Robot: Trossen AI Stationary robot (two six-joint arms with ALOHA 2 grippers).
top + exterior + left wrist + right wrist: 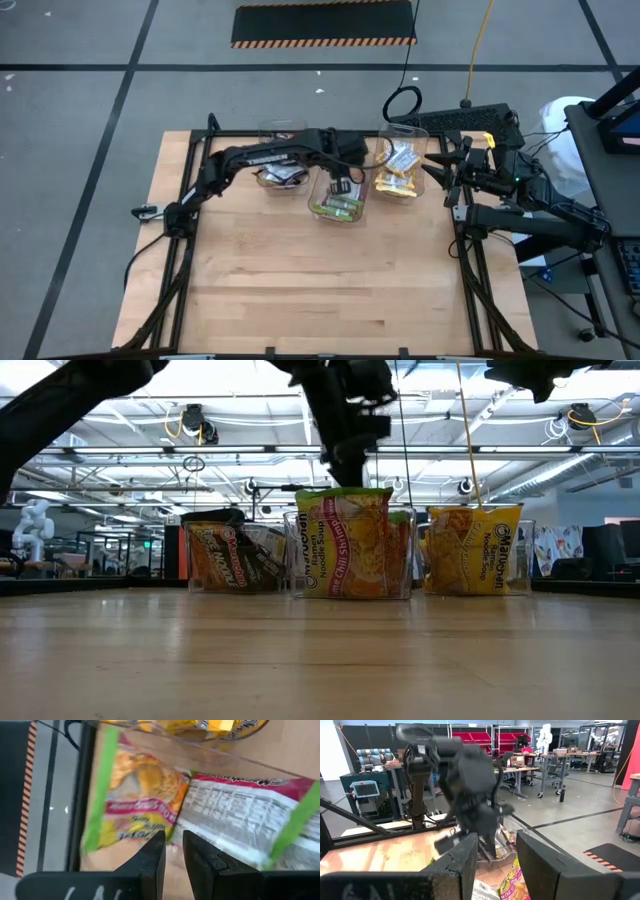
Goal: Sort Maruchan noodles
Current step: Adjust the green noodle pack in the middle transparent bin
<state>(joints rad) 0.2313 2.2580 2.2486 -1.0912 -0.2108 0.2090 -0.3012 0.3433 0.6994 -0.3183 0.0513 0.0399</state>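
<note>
Three clear bins stand in a row at the table's far side. The left one [280, 172] holds black and red-orange packets [235, 558], the middle one [338, 205] lime-green and pink packets [350, 545], and the right one [400, 170] yellow packets [475, 550]. Some packets stand on edge against the bin walls, others lie flat. My left gripper [340, 188] hangs over the middle bin, slanting down, its fingers [155, 855] a narrow gap apart with nothing between them. Lime-green packets [135, 800] lie below it. My right gripper [497, 865] waits open at the table's right edge [440, 165].
Black frame rails [190, 250] run along the table's left and right sides. Dark gear and a yellow cable [480, 60] sit beyond the far right corner. The wooden tabletop [320, 290] stretches from the bins to the near edge.
</note>
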